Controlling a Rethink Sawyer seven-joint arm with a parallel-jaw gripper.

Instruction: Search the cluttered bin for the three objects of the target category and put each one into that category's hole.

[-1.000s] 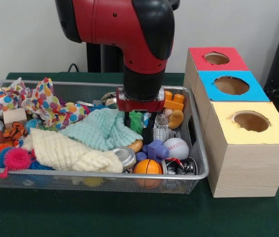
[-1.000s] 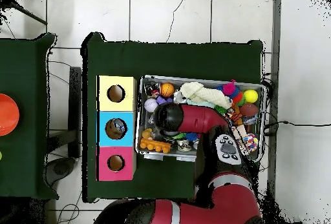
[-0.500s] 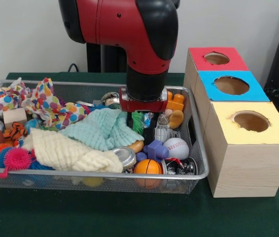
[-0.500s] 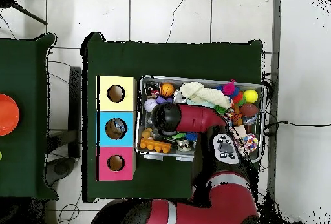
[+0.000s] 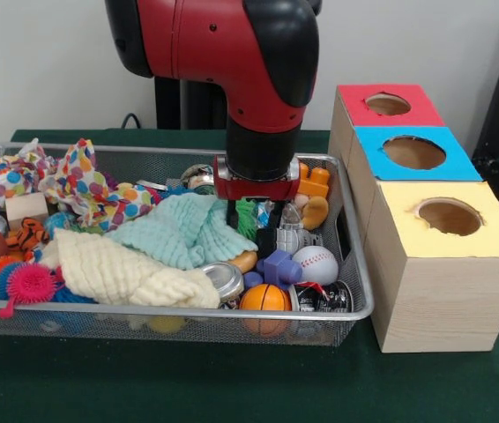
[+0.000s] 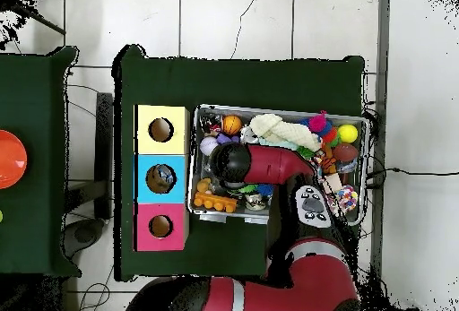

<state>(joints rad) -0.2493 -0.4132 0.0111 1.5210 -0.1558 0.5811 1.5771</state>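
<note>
Here the red and black arm reaches down into the wire mesh bin [image 5: 355,291], and its hand [image 5: 251,214] sits low among the clutter, just behind the purple plastic block [image 5: 280,267]. The hand is open, its two black fingers spread wide apart below the wrist.

Just beside the hand, on the side away from the boxes, lies a mint-green knitted cloth [image 5: 183,231], with a cream waffle cloth [image 5: 122,273] in front of that. A green fuzzy thing [image 5: 246,216] shows between the hand's fingers. In front of the hand rest a white baseball with red stitching [image 5: 316,263] and a small orange basketball [image 5: 265,298]. Behind it sits an orange plastic block [image 5: 311,181].

Beyond the bin's end stand three wooden boxes with round holes: yellow-topped [image 5: 450,231], blue-topped [image 5: 415,152] and red-topped [image 5: 387,105], all on the green tabletop [image 5: 188,379]. No legible writing shows anywhere.
</note>
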